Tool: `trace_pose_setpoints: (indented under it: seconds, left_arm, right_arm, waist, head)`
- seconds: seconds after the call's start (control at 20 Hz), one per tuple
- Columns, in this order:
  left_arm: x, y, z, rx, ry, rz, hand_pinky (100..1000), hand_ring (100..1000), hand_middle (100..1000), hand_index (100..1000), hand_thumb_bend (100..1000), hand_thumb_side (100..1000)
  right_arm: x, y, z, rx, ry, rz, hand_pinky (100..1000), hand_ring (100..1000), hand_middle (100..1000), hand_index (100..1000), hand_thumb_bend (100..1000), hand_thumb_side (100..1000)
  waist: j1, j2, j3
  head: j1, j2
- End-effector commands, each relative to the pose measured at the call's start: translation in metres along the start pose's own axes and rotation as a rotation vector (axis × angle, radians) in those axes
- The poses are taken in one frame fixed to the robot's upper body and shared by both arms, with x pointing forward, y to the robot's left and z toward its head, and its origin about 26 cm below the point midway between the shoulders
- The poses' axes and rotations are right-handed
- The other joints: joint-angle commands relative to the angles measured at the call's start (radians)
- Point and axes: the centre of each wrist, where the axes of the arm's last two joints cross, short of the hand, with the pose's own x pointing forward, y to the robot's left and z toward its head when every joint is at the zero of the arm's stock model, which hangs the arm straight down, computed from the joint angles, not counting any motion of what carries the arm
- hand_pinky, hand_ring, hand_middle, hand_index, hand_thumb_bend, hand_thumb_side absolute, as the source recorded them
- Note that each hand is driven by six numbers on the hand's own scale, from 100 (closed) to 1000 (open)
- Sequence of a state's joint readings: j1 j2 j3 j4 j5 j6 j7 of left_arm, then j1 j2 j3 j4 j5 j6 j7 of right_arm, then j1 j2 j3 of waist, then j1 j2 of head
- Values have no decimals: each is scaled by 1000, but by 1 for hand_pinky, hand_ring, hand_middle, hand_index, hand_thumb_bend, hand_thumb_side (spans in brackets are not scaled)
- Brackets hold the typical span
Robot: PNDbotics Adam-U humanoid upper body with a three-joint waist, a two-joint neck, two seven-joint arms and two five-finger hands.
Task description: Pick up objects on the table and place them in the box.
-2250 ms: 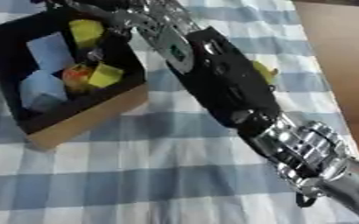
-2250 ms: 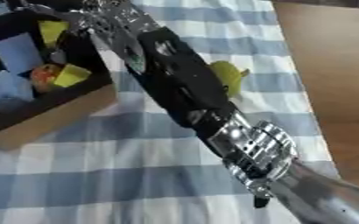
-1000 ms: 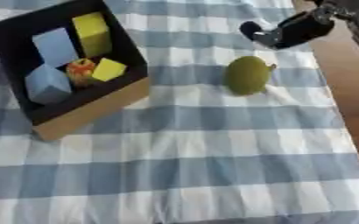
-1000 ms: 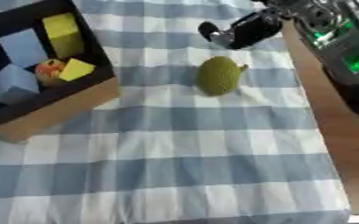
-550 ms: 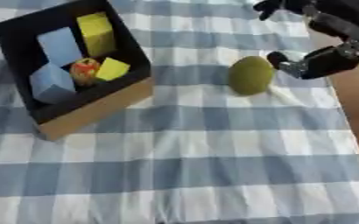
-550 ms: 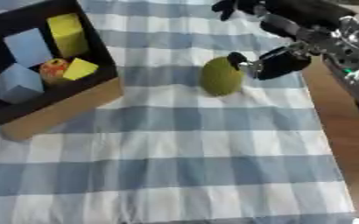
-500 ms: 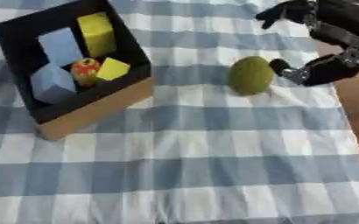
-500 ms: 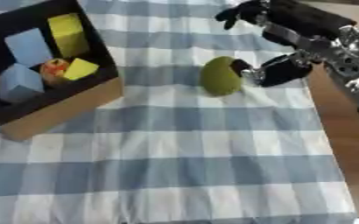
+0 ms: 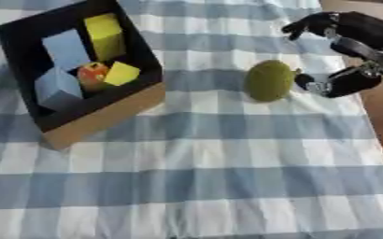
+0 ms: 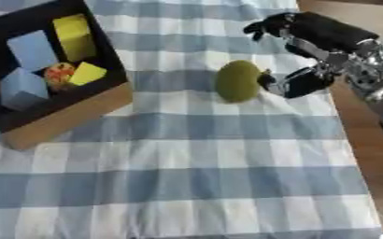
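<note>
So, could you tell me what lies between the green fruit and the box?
Only bare checked cloth lies between the green fruit and the box, in both views.

Soft, even light is falling from above; shadows are staying faint, and everything is looking slightly blurred, without glare.

Blue-and-white checked tablecloth (image 9: 195,163) (brown wooden table (image 10: 354,135) along its right edge)

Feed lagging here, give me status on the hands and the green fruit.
Right hand open, fingers spread beside the green fruit, thumb at its side, not closed. Left hand not in view. Fruit on tablecloth; path to box clear.
</note>
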State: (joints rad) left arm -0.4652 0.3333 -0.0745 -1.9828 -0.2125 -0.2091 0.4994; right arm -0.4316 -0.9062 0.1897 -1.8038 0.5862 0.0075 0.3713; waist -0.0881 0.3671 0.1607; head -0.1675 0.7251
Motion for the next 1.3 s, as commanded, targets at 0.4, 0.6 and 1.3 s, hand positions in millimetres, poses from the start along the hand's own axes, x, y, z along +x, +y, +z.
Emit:
trace_pose_setpoints:
  seconds: [0.4,0.6,1.3]
  left_arm:
    - [5,1,-5,-5,-18,4,749,870,772,797,472,663]
    - [5,1,-6,-4,-18,8,749,871,773,797,471,663]
    - [6,-1,-6,-14,-17,18,749,872,773,797,467,666]
  right_arm:
    - [-24,13,-16,62,43,-1,910,951,799,952,276,177]
    - [-27,18,-22,78,36,-18,909,951,796,951,264,197]
    - [-35,27,-46,146,31,-37,876,873,566,807,245,198]
  waist:
    - [18,-18,7]
    - [18,-18,11]
    - [18,-17,20]
  head:
    - [-3,-6]
    - [0,-5]
    - [-4,5]
